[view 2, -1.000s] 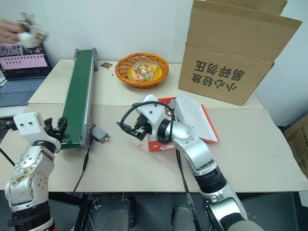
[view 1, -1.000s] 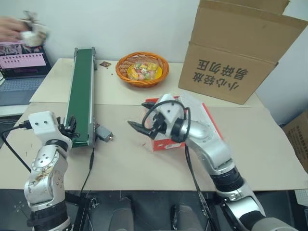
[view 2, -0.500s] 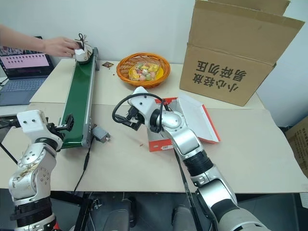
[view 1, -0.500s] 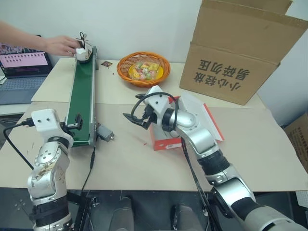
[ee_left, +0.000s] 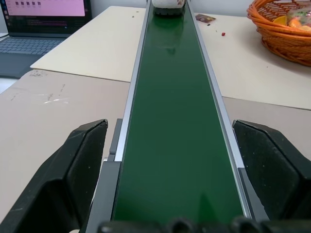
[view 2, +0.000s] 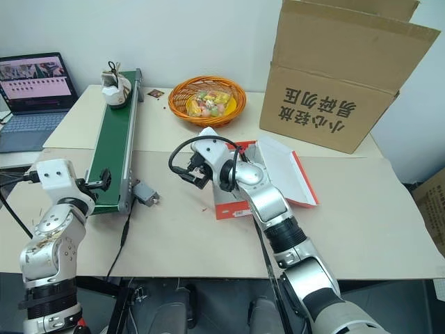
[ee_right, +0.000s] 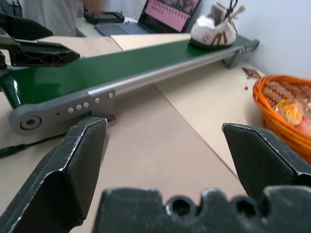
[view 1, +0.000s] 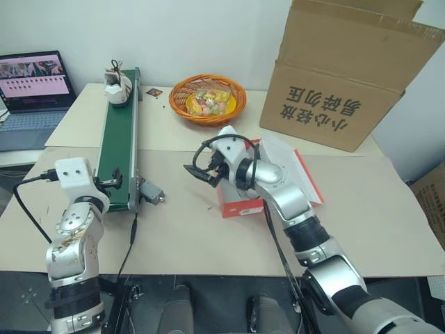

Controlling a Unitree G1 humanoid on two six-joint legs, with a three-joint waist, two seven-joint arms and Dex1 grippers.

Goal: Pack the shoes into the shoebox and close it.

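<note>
A white shoe [view 1: 115,82] with dark laces stands on the far end of the green conveyor belt [view 1: 118,139]; it also shows as the shoe [ee_right: 214,26] in the right wrist view. The red-orange shoebox [view 2: 229,207] sits mid-table with its white-lined lid [view 2: 285,170] lying open to the right; my right arm hides its inside. My left gripper [view 1: 111,182] is open at the belt's near end, with its fingers [ee_left: 82,165] on either side of the belt. My right gripper [view 1: 201,170] hovers open and empty just left of the shoebox, pointing toward the belt.
An orange basket [view 1: 207,99] of sweets stands at the back centre. A large brown carton [view 1: 348,76] is at the back right. A laptop [view 1: 31,83] sits at the far left. A small grey motor block [view 1: 149,193] and a cable lie by the belt's near end.
A person's hand set the shoe on the belt's far end and drew away out of view. My left gripper opened wide. My right gripper reached a little farther out from the shoebox.
</note>
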